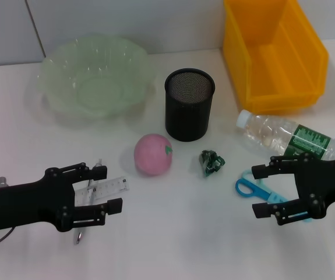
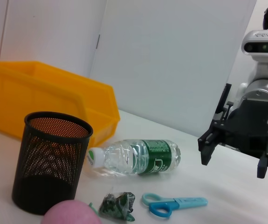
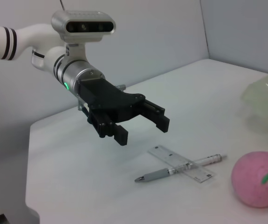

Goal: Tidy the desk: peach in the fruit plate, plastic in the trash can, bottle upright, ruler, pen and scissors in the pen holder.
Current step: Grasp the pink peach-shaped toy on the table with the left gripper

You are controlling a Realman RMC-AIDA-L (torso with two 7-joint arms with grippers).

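Observation:
A pink peach point(image 1: 152, 154) lies on the white desk near the black mesh pen holder point(image 1: 189, 105). Crumpled green plastic point(image 1: 211, 162) sits right of the peach. The bottle point(image 1: 289, 137) lies on its side before the yellow trash can point(image 1: 275, 58). My right gripper point(image 1: 254, 191) hovers open over the blue scissors point(image 1: 250, 188). My left gripper point(image 1: 113, 189) is open above the clear ruler point(image 1: 106, 190) and the pen point(image 1: 78, 236) crossing under it. In the right wrist view the left gripper point(image 3: 142, 131) hangs clear above the ruler point(image 3: 180, 164) and pen point(image 3: 171, 171).
The pale green fruit plate point(image 1: 94, 79) stands at the back left. A grey wall closes the far edge of the desk. In the left wrist view the right gripper point(image 2: 232, 163) hangs above the desk beyond the scissors point(image 2: 173, 204) and bottle point(image 2: 138, 158).

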